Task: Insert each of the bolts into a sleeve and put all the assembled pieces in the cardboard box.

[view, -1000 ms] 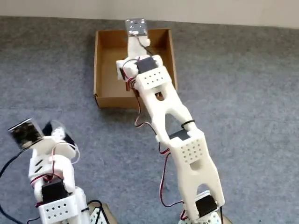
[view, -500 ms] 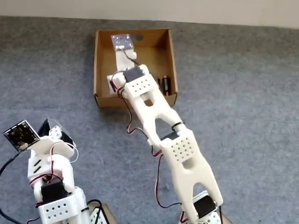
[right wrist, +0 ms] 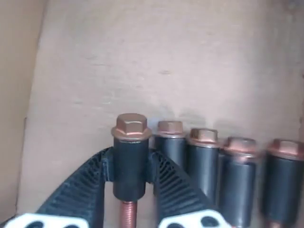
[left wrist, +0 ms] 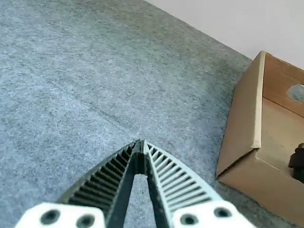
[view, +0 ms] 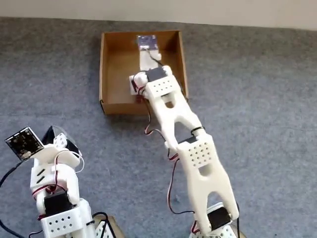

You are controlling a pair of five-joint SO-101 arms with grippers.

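Copper-coloured hex-head bolt (right wrist: 131, 126) seated in a black cylindrical sleeve (right wrist: 129, 152), the assembled piece clasped across the sleeve by the right gripper (right wrist: 131, 171) inside the open brown cardboard box (view: 101, 74). The bolt's threaded shank protrudes from the sleeve's other end, between the gripper's ribbed black fingers (right wrist: 171, 190).

**Key relation.** The held piece lies with its long axis parallel to a row of four similar bolt-in-sleeve pieces (right wrist: 204, 161) on the box floor (right wrist: 142, 57). All heads point the same way, away from the wrist. The held piece sits just beside the nearest member of the row, at its end. Whether it already rests on the cardboard cannot be told. On this evidence the coming move is probably a release, which calls for the fingers to part without nudging the neighbouring piece.

**Arms.** The right arm (view: 198, 158) stretches from its base into the box. The left gripper (left wrist: 140, 148) is clenched on nothing, tips meeting, above bare fabric and well short of the box's near corner (left wrist: 244, 118). The right arm is plainly the nearer to the work.

**Surroundings.** Grey, felt-like fabric covers the counter (view: 257, 99). A pale wall (view: 223, 10) borders its far edge.
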